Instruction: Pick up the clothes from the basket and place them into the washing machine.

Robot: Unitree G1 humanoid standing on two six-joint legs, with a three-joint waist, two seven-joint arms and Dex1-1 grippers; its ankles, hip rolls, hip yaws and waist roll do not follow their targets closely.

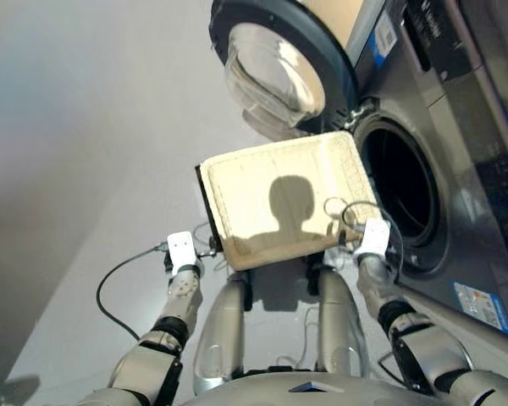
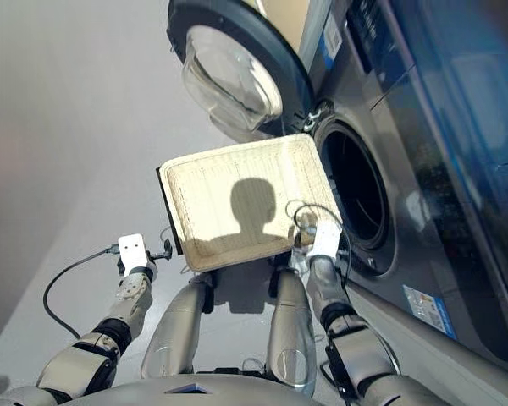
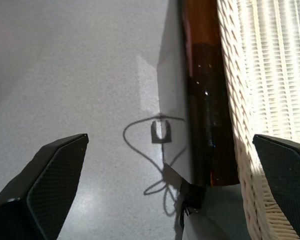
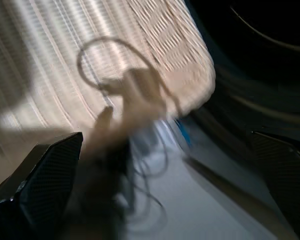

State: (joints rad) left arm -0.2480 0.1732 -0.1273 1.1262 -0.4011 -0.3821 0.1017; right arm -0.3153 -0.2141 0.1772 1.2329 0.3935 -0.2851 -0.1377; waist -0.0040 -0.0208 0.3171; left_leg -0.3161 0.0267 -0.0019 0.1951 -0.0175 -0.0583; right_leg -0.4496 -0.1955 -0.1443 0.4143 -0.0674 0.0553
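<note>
The basket (image 1: 237, 182) was seen between the two hands, no clothes visible in it, beside the washing machine (image 1: 457, 169), whose door (image 1: 275, 63) stood open. The left hand (image 3: 165, 195) was spread wide beside the basket's wicker wall, over the floor (image 3: 75, 75). The right hand (image 4: 170, 185) was likewise wide. A blue sticker (image 1: 483, 306) was visible only from the head; its writing could not be read.

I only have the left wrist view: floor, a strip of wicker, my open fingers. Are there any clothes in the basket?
Observer: No. The head views show the basket bare inside, with no garment in it.
Operator: Is the washer door open?
Observer: Yes. The washing machine has its glass door swung wide, beyond the basket's far edge.
Operator: And my other arm?
Observer: The right gripper is open and holds nothing, at the basket's near corner on the washer side.
</note>
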